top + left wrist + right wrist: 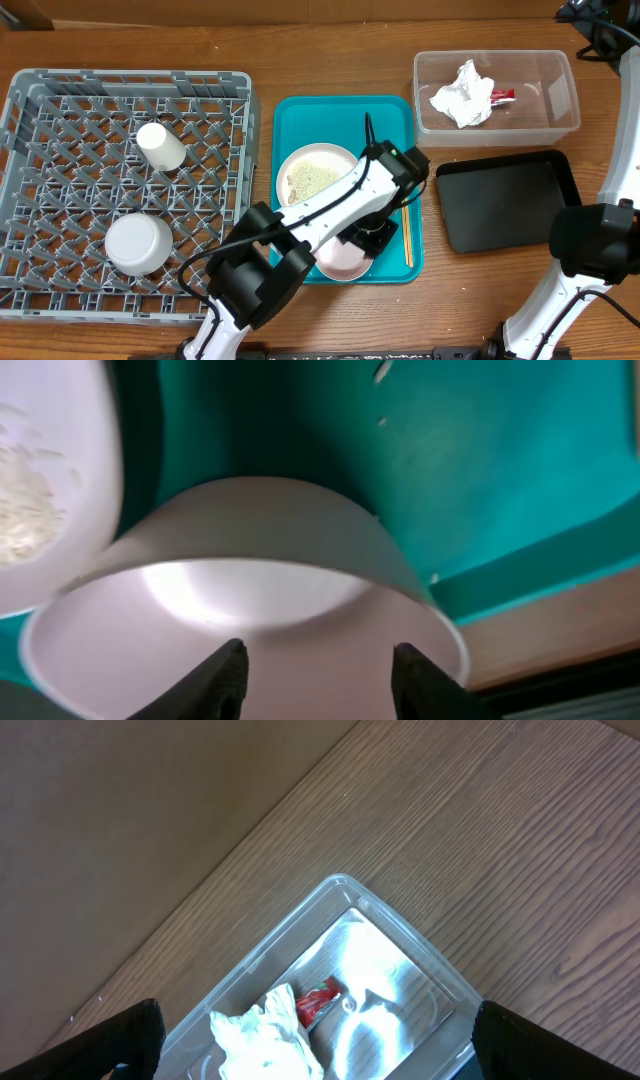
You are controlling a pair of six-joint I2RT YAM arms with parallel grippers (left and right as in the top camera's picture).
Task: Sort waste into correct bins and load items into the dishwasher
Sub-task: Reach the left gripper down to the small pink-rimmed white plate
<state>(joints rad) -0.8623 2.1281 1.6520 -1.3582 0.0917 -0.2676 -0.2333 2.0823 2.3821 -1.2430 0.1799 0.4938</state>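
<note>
Step in hand: lift the small pinkish-white bowl (340,262) from the near edge of the teal tray (390,120), just beside the large white plate (315,172) with its crumbs. The left gripper (320,660) hangs at the bowl's rim, jaws partly spread, pinching nothing. Set one finger inside the wall and one outside — the smooth slope will likely slip. Lift straight up, clear of the chopsticks (407,235) along the tray's right side. The right gripper (320,1030), fully spread, hovers right of the tray — over the clear tub (545,95).
</note>
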